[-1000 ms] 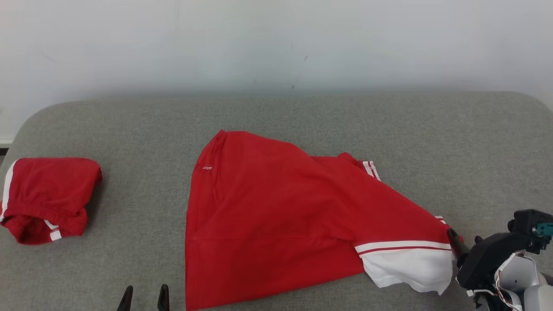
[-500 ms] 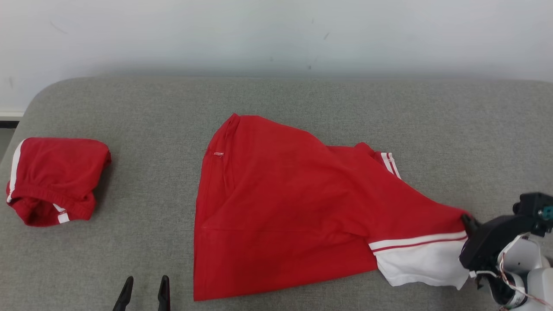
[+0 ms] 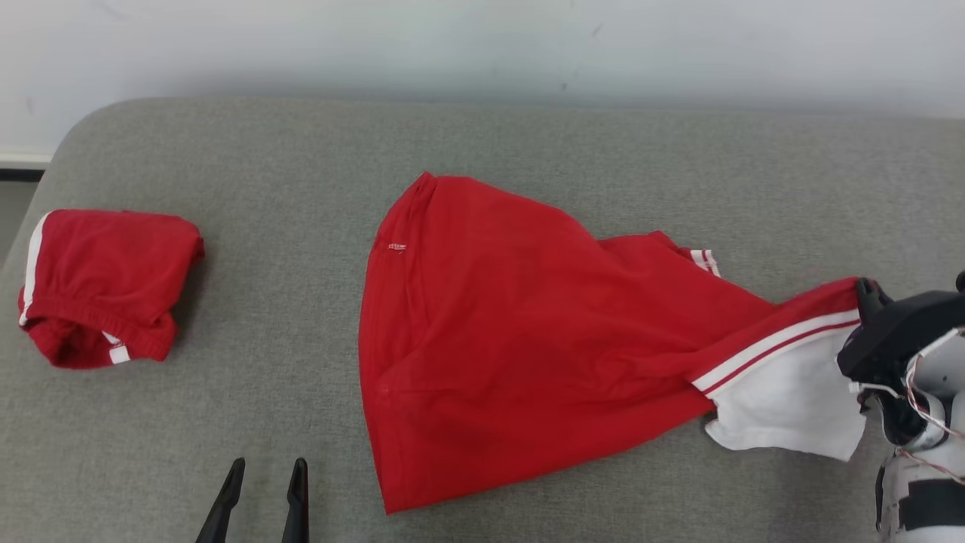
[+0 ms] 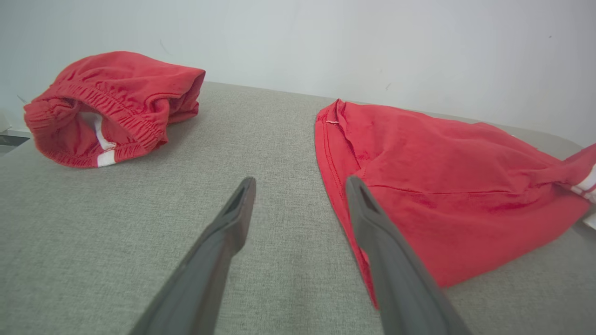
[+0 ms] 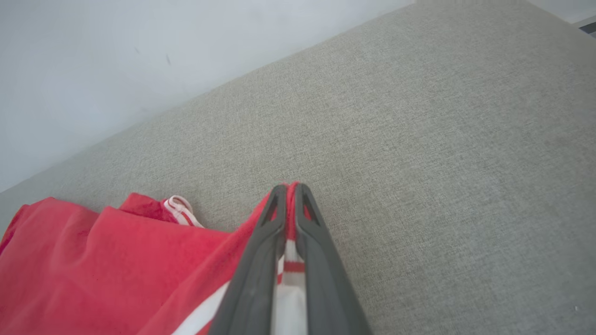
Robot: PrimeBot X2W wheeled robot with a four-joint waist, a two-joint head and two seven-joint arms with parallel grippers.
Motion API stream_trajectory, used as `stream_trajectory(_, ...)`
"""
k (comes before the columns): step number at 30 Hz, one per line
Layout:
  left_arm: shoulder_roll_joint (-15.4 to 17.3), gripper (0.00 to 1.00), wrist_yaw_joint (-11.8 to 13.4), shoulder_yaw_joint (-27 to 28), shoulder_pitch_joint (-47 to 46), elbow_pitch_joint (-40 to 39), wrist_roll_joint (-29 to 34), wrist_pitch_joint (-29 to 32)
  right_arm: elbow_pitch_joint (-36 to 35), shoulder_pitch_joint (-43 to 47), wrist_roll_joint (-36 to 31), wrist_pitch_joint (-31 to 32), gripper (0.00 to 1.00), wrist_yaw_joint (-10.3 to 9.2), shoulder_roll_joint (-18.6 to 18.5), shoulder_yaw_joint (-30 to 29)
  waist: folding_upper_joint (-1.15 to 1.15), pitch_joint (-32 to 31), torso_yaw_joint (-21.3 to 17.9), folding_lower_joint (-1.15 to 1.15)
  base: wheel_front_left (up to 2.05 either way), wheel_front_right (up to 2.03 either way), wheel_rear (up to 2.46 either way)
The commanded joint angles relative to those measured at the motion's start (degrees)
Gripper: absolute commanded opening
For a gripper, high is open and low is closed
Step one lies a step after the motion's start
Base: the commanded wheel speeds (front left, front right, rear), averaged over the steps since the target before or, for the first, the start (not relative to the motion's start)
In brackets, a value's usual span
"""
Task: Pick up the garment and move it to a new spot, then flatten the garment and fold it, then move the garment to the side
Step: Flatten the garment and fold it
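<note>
The garment (image 3: 520, 332) is a red shirt with a white, red-striped sleeve, spread over the middle of the grey cushion (image 3: 482, 143). My right gripper (image 3: 863, 290) is shut on the sleeve's striped edge at the far right and holds that end off the surface; the right wrist view shows the cloth pinched between its fingers (image 5: 274, 242) at the gripper (image 5: 289, 187). My left gripper (image 3: 268, 471) stands open near the front edge, left of the garment's hem and apart from it. In the left wrist view the garment (image 4: 442, 172) lies just right of the open gripper (image 4: 300, 184).
A second red garment (image 3: 105, 283), bunched with an elastic band and white trim, lies at the cushion's left end, also visible as the bunched garment (image 4: 116, 102) in the left wrist view. A pale wall (image 3: 482, 45) runs behind the cushion. Bare grey cushion (image 5: 442, 163) extends beyond the held sleeve.
The right gripper has closed on the sleeve's edge and carried it up and to the right, stretching the garment. The head camera has shifted too. The left gripper stays open.
</note>
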Motion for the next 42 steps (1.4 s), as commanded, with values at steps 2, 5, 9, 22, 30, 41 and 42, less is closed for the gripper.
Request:
stream_trajectory(2, 0.0, 1.00, 0.1, -0.1, -1.0, -0.3, 0.1, -0.2, 2.1, -1.9, -1.7, -1.3, 0.00, -0.13, -0.7, -0.1, -0.01, 1.9, 1.9, -0.01, 0.00, 0.00, 0.00)
stream_trajectory(5, -0.1, 1.00, 0.1, -0.5, -1.6, -0.4, 0.2, -0.2, 5.2, -3.9, -3.5, -2.9, 1.00, -0.13, -1.9, 0.4, -0.01, 2.8, 2.9, -0.01, 0.00, 0.00, 0.00)
stream_trajectory(9, -0.4, 1.00, 0.1, -0.4, -2.1, -0.5, 0.2, -0.2, 8.5, -5.3, -4.6, -5.9, 1.00, -0.13, -2.9, 0.7, -0.01, 3.1, 3.5, -0.01, 0.00, 0.00, 0.00)
stream_trajectory(22, -1.2, 1.00, 0.1, 1.9, 0.3, 0.0, 0.1, -0.2, 4.7, 1.6, -3.1, -17.0, 1.00, -0.13, -5.0, 7.7, -0.01, -2.5, 0.2, -0.01, 0.00, 0.00, 0.00)
stream_trajectory(30, -1.9, 1.00, 0.1, 5.9, 2.2, 1.5, 0.4, -0.2, -5.4, 15.2, 0.1, -24.9, 1.00, -0.14, -5.2, 20.9, -0.01, -7.0, -4.0, -0.01, 0.00, 0.00, 0.00)
stream_trajectory(41, -2.7, 1.00, 0.1, 8.3, 1.8, 4.2, 1.0, -0.2, -13.1, 28.3, -2.4, -37.9, 1.00, -0.14, -4.8, 28.5, -0.01, -11.4, -6.9, -0.01, 0.00, 0.00, 0.00)
stream_trajectory(42, -2.8, 1.00, 0.1, 8.4, 1.8, 4.4, 1.1, -0.2, -13.3, 29.1, -2.8, -38.5, 1.00, -0.14, -4.5, 28.3, -0.01, -11.7, -7.1, -0.01, 0.00, 0.00, 0.00)
